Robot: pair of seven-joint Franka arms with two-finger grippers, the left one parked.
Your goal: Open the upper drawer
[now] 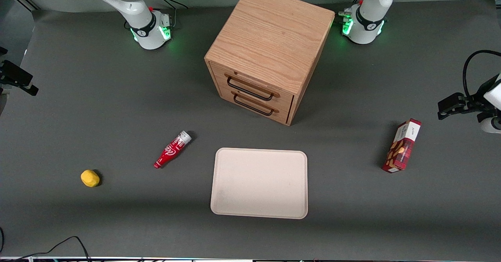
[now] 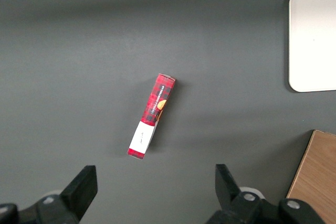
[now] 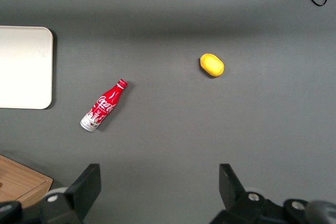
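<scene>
dark grey matte tabletop (image 1: 78, 97)

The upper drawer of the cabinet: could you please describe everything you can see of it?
The upper drawer is the higher of two matching light oak fronts in a cube cabinet standing on the grey table. A wide, thin black wire handle spans its face. It looks fully shut, flush with the frame, and nothing touches it. The gripper hangs open high above the table toward the working arm's end, holding nothing.

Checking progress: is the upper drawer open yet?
Shut: upper drawer sits flush with the lower drawer. The open gripper hangs above the table.
</scene>
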